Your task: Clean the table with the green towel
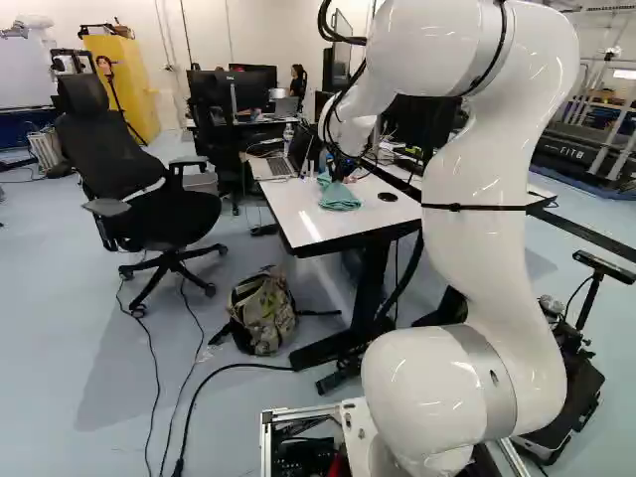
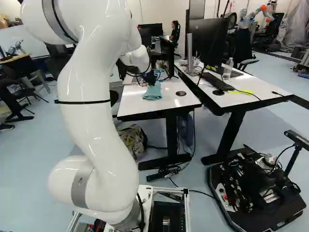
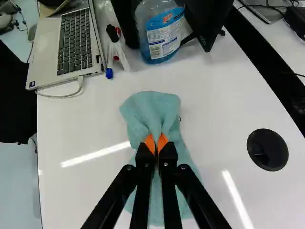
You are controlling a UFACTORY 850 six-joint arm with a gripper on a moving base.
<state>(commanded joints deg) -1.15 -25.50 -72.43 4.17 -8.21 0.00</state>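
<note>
In the left base view the gripper (image 1: 339, 171) is low over the white table (image 1: 303, 204), at the green towel (image 1: 339, 198). The right base view has the towel (image 2: 153, 92) on the tabletop near its middle. Seen from the wrist, the gripper (image 3: 156, 145) is shut on the towel (image 3: 151, 112), with a pinched fold between its orange pads. The cloth spreads out ahead of the fingers and beneath them, lying on the white surface.
Ahead of the towel stand a blue spray bottle (image 3: 162, 36), markers (image 3: 116, 55) and a laptop (image 3: 71, 45). A round black cable cap (image 3: 268, 149) sits beside it. A backpack (image 1: 262, 310) and an office chair (image 1: 149, 199) are beside the table.
</note>
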